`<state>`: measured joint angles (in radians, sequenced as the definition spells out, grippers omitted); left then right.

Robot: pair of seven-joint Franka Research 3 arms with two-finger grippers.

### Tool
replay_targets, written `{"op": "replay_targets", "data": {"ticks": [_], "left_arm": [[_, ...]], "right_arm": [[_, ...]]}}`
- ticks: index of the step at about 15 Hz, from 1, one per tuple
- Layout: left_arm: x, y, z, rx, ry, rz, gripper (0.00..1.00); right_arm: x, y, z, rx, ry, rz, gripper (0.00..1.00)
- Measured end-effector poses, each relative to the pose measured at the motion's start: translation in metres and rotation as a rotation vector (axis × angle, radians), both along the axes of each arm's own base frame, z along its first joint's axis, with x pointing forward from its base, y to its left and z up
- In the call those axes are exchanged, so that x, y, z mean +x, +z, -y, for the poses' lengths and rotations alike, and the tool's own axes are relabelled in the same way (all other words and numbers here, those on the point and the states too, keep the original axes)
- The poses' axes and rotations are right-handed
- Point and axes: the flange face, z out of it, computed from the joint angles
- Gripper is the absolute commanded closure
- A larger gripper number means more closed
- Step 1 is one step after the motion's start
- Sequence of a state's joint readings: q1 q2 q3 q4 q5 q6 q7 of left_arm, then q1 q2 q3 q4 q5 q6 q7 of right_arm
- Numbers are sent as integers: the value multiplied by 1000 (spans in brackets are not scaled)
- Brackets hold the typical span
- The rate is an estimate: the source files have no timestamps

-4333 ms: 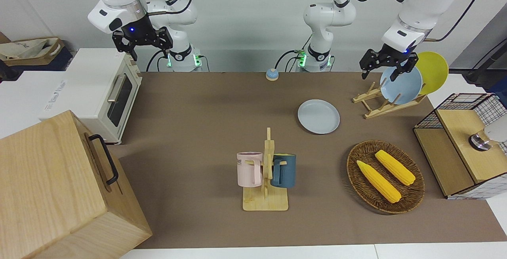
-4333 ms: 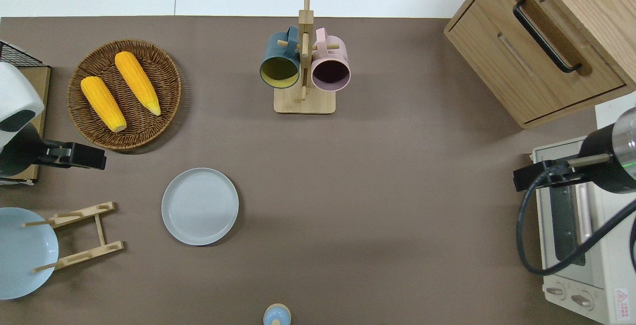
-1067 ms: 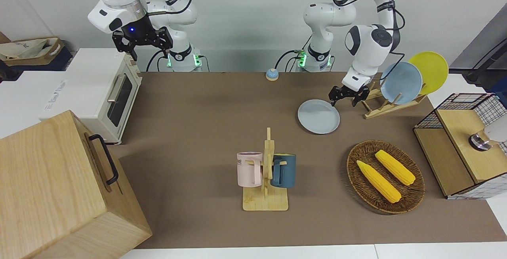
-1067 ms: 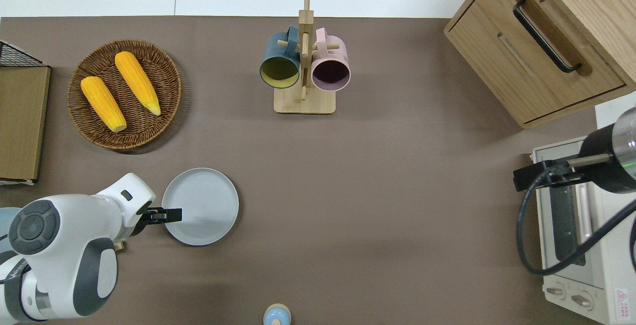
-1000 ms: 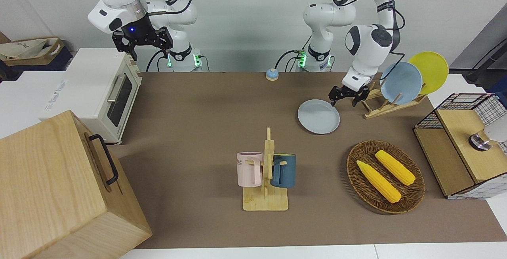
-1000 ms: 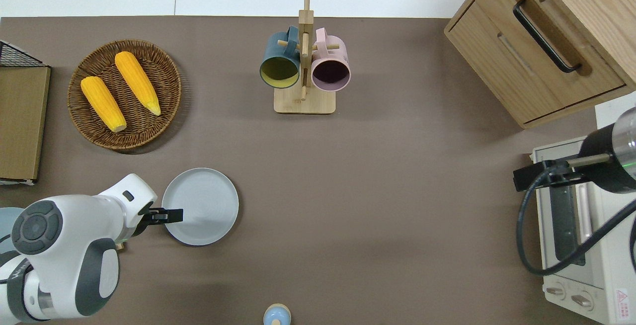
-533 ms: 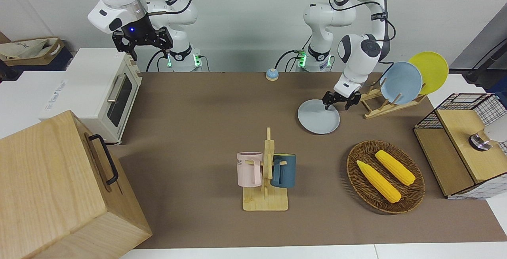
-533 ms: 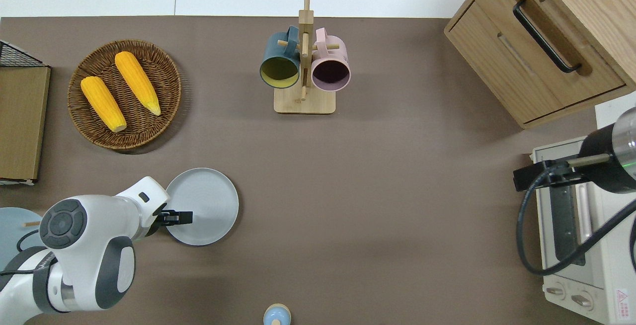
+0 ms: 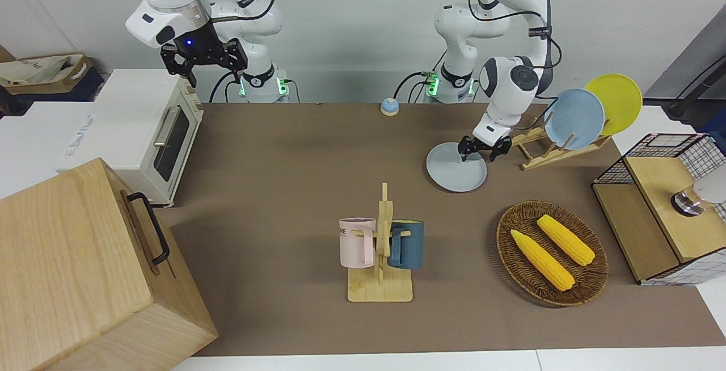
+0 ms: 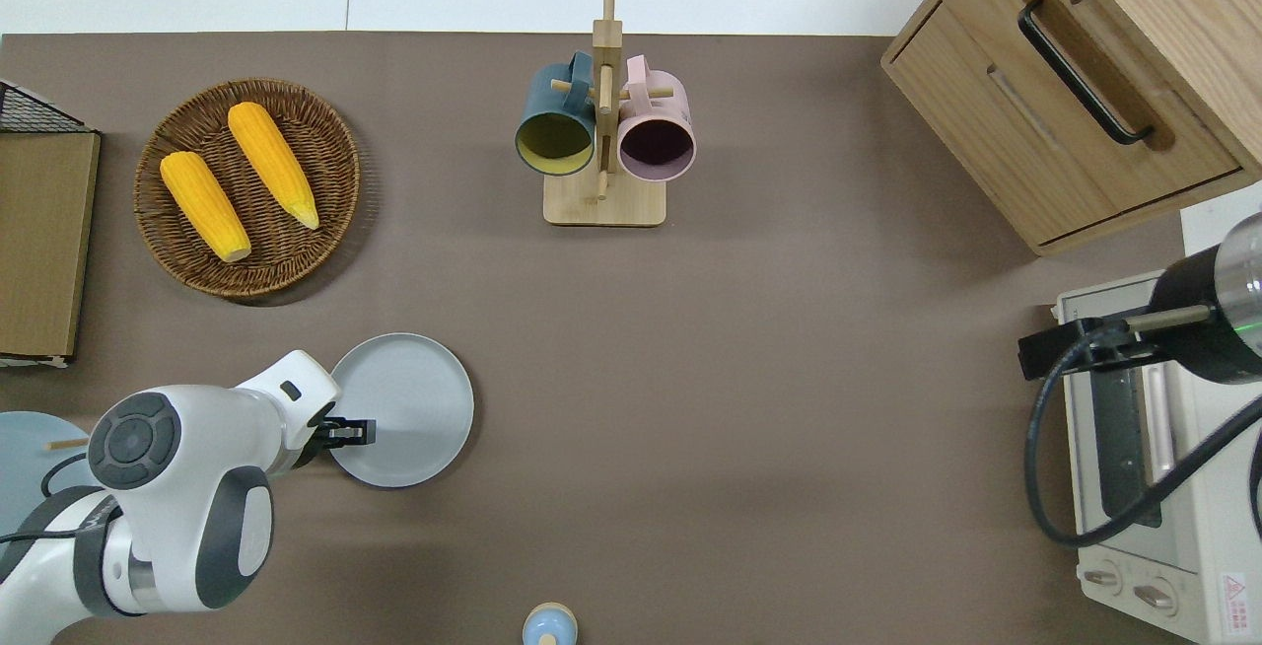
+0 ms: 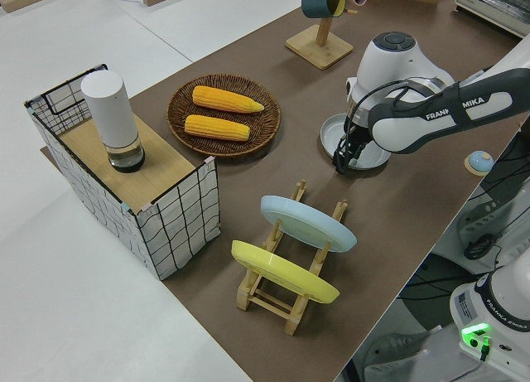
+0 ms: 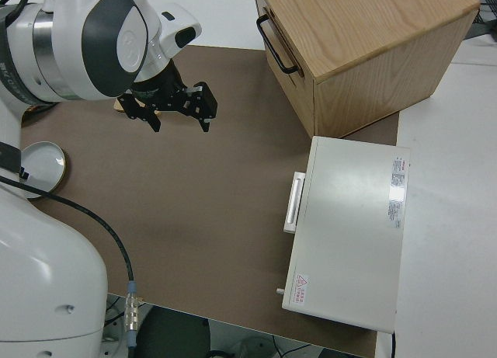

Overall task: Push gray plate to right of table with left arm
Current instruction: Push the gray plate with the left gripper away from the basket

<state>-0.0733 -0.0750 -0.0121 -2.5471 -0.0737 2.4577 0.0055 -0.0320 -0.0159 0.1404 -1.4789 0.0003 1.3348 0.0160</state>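
The gray plate lies flat on the brown table, toward the left arm's end, between the plate rack and the mug tree. It also shows in the left side view. My left gripper is low at the plate's edge on the rack's side. It is open, with one finger over the plate's inside and one outside the rim. My right arm is parked, its gripper open and empty.
A wooden rack holds a sky-blue plate and a yellow plate. There are also a wicker basket with two corn cobs, a mug tree, a small blue bell, a toaster oven and a wooden cabinet.
My left gripper came down from beside the rack's plates to the gray plate's edge, then shifted slightly over its rim. The plate has not visibly moved. The right arm stayed still.
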Motion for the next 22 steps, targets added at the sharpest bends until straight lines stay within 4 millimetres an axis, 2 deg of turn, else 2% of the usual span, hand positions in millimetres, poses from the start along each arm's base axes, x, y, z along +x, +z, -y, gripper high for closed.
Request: {"op": "replay_targets", "data": {"ticks": [1, 2, 14, 18, 22], "left_arm": [[1, 1, -1, 0, 4, 4, 974], [1, 2, -2, -1, 6, 5, 1000], [4, 8, 3, -21, 29, 22, 1000], [-1, 6, 30, -58, 34, 11, 1000], [-10, 5, 80, -63, 72, 3, 1000]], "right_arm": [[0, 0, 0, 0, 0, 0, 17], [0, 0, 0, 0, 0, 0, 17], [0, 0, 0, 0, 0, 0, 17], [0, 0, 0, 0, 0, 0, 17], [0, 0, 0, 0, 0, 0, 17]]}}
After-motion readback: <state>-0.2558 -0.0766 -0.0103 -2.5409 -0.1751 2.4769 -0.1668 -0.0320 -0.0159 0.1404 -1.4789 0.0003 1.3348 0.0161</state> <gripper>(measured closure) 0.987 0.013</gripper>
